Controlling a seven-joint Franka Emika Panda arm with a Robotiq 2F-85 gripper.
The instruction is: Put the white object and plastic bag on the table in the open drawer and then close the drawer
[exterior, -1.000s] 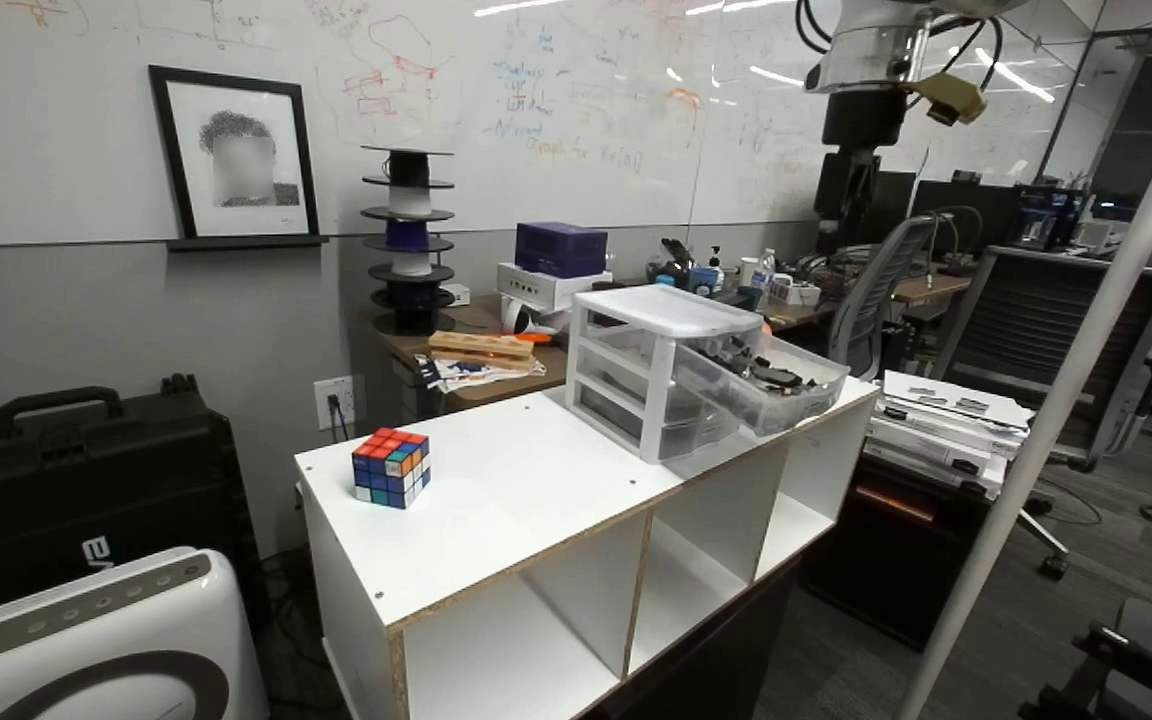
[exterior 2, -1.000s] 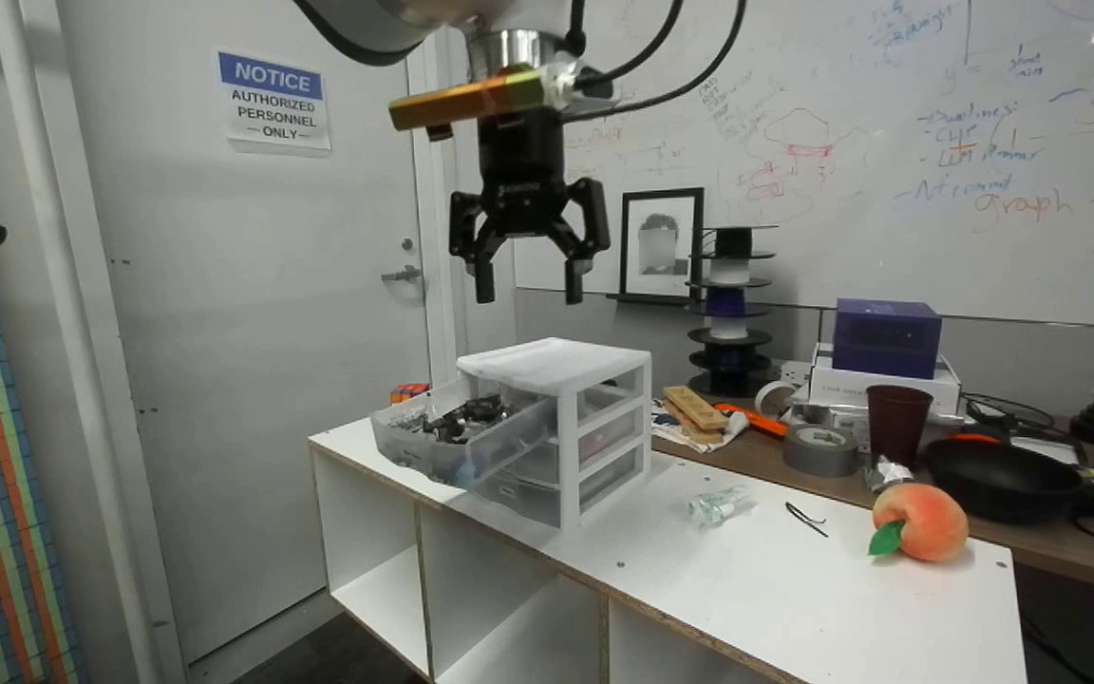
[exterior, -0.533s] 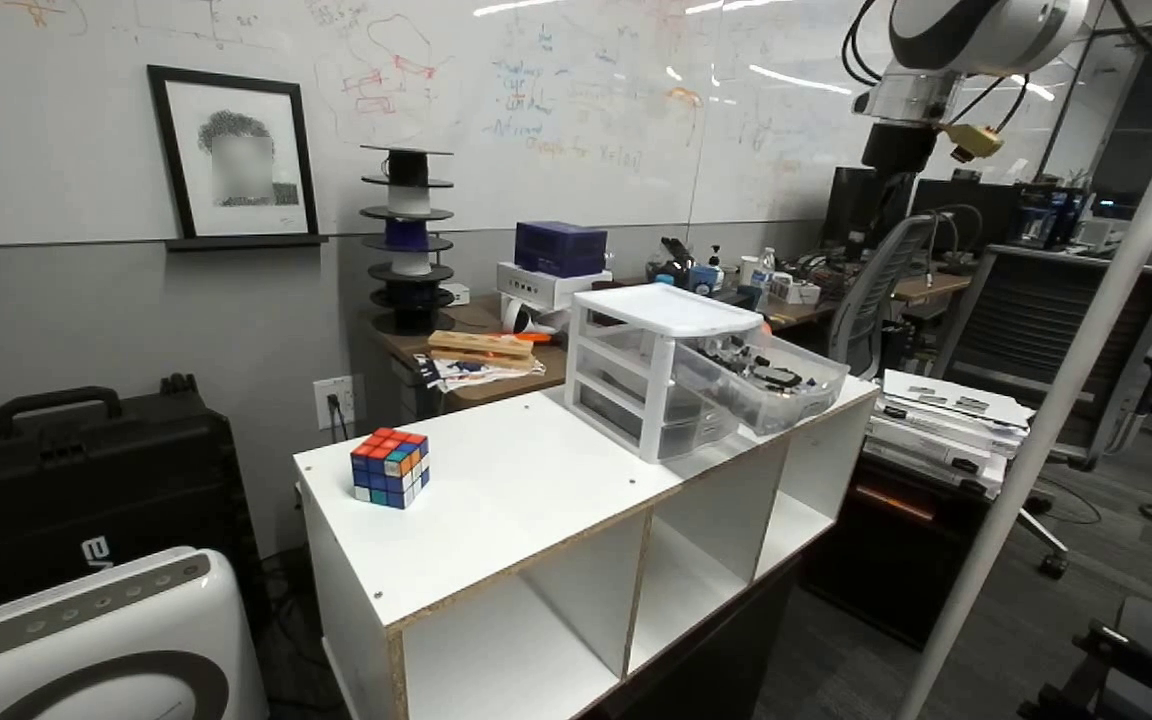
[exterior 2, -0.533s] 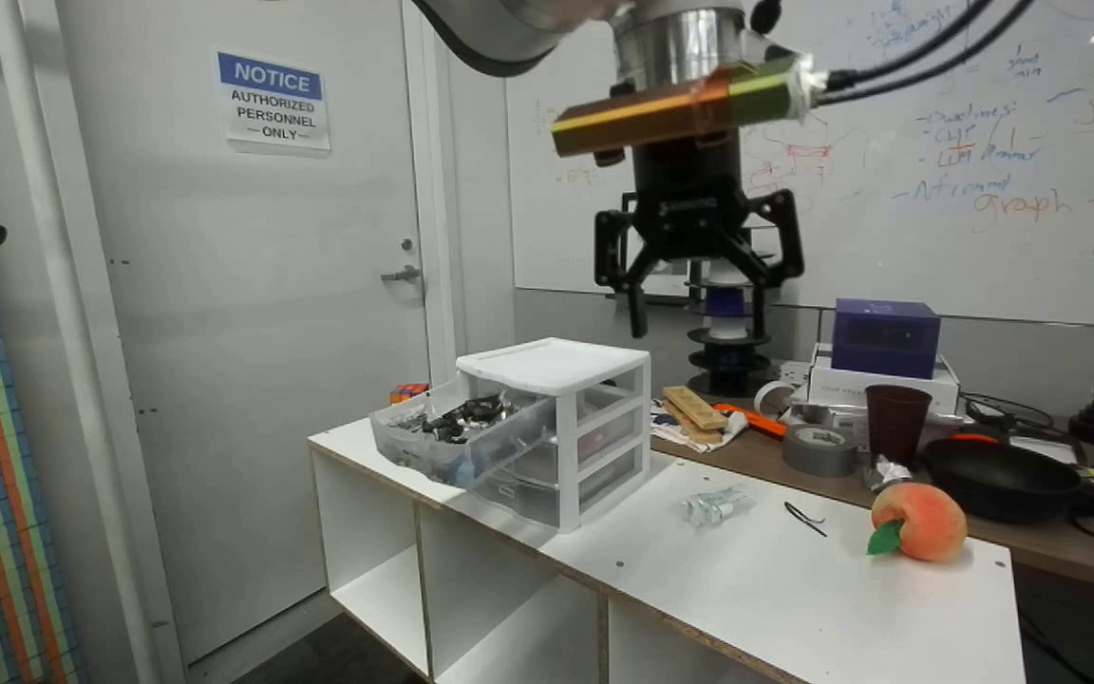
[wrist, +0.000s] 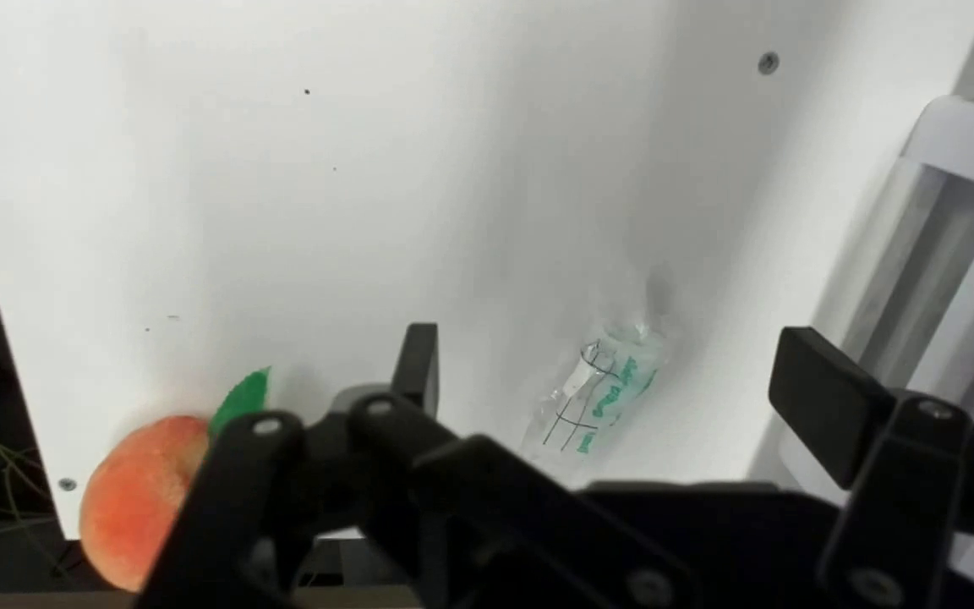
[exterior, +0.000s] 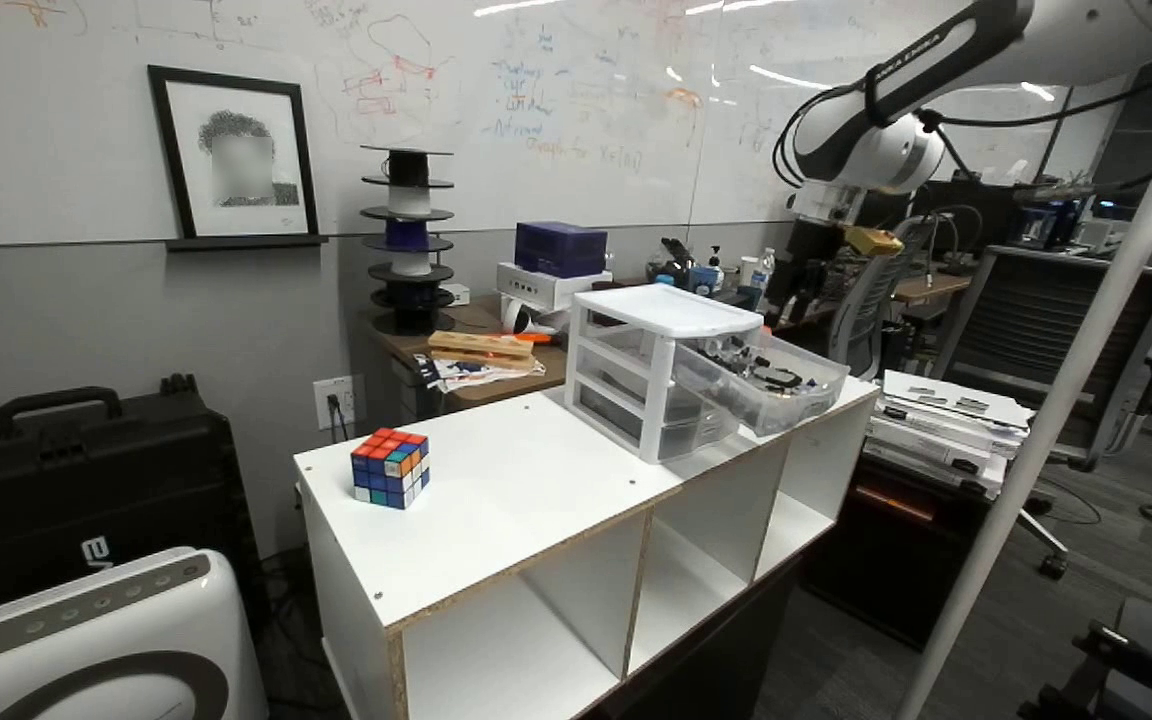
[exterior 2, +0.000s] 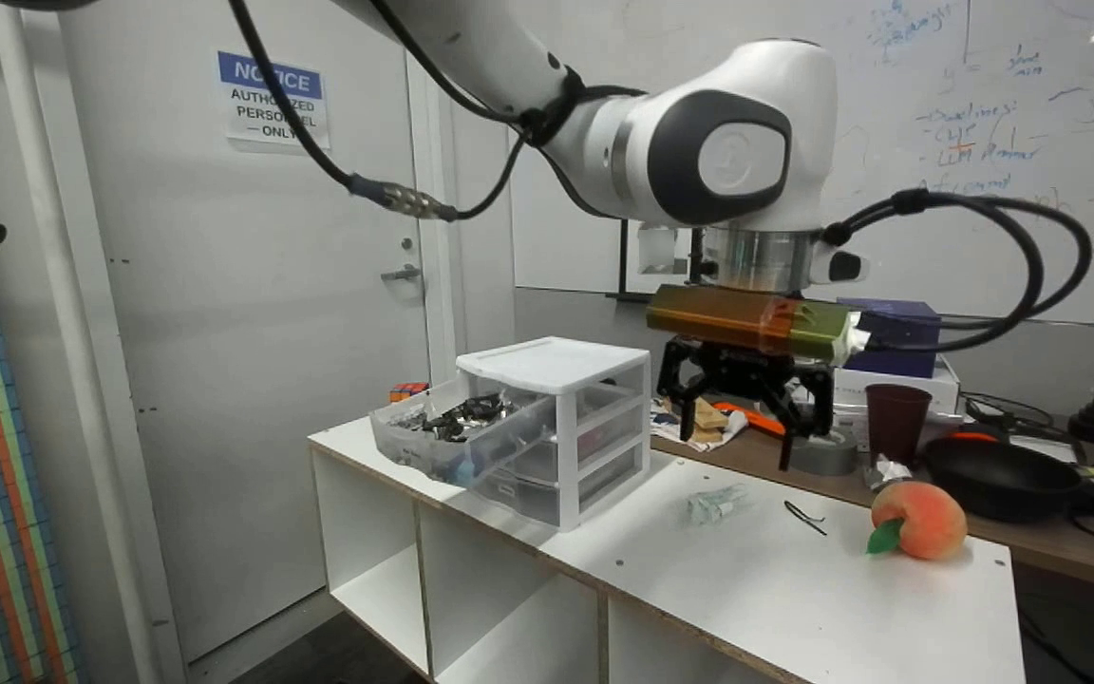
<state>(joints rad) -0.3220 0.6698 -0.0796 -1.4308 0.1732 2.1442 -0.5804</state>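
A clear plastic bag (exterior 2: 713,505) with green print lies on the white table (exterior 2: 794,598). In the wrist view, the bag (wrist: 622,381) shows a small white piece and dark lines in or under it. I cannot make out a separate white object. My gripper (exterior 2: 737,439) is open and empty above the table, right of the drawer unit. In the wrist view, the bag appears between the fingertips of the gripper (wrist: 610,372), below and apart from them. The top translucent drawer (exterior 2: 414,456) is pulled out and holds dark items; the drawer (exterior: 804,408) also shows in an exterior view.
The white drawer unit (exterior 2: 566,366) stands close by the bag. A peach (exterior 2: 932,521) and a thin black strip (exterior 2: 805,518) lie on the table. A Rubik's cube (exterior: 391,468) sits at the far end. A cluttered desk (exterior 2: 746,465) runs behind, with a purple box (exterior: 561,250).
My gripper has moved from above the drawer unit, to the right and down in an exterior view, to over the table near the bag. It stays open. The objects have not moved.
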